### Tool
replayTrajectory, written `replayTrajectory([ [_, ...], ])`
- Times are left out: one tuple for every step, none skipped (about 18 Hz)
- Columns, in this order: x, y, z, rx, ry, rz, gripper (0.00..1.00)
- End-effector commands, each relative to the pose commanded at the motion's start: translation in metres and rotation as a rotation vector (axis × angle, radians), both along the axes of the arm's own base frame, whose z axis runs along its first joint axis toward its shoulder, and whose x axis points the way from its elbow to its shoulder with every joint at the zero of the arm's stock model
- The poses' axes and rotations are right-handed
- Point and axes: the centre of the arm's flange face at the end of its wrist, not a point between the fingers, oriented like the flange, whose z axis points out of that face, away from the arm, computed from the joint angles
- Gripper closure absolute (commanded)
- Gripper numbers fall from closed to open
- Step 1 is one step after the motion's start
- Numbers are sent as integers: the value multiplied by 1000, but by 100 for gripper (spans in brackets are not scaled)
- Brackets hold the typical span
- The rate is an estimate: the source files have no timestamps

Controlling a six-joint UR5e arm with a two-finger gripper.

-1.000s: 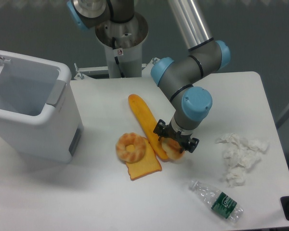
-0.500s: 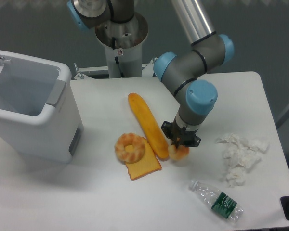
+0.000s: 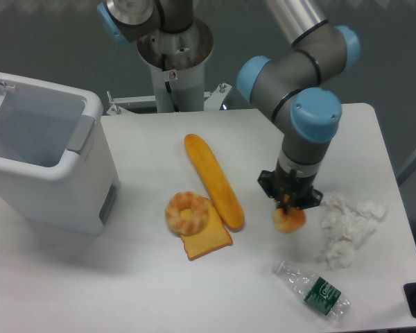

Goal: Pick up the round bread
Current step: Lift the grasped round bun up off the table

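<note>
With my black two-finger claw (image 3: 288,207) clamped on the small golden-orange round bread (image 3: 289,220), I judge the lift underway; it hangs at three o'clock of the long orange baguette (image 3: 213,180), needing a steady rise off the white desk (image 3: 159,277).

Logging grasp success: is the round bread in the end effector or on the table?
In the end effector: the round bread hangs below it.

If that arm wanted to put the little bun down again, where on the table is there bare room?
The hand holds the round bread. Bare patches: the front-left table between bin and bottle, and the far right corner behind the crumpled paper. Crowded: the middle, where baguette, ring bread and toast touch.
</note>
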Motion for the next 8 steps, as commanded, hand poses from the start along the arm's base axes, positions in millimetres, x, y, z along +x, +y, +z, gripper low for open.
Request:
replayTrajectory([
  [-1, 1, 6, -6, 0, -3, 100],
  [-2, 1, 8, -10, -1, -4, 100],
  [-3, 1, 9, -9, 0, -5, 100],
  [-5, 1, 12, -7, 4, -4, 100],
  [-5, 0, 14, -15, 6, -3, 100],
  [-6, -2, 19, -43, 15, -2, 100],
  [-6, -4, 23, -74, 12, -1, 100],
  [-5, -5, 27, -86, 8, 0, 100],
])
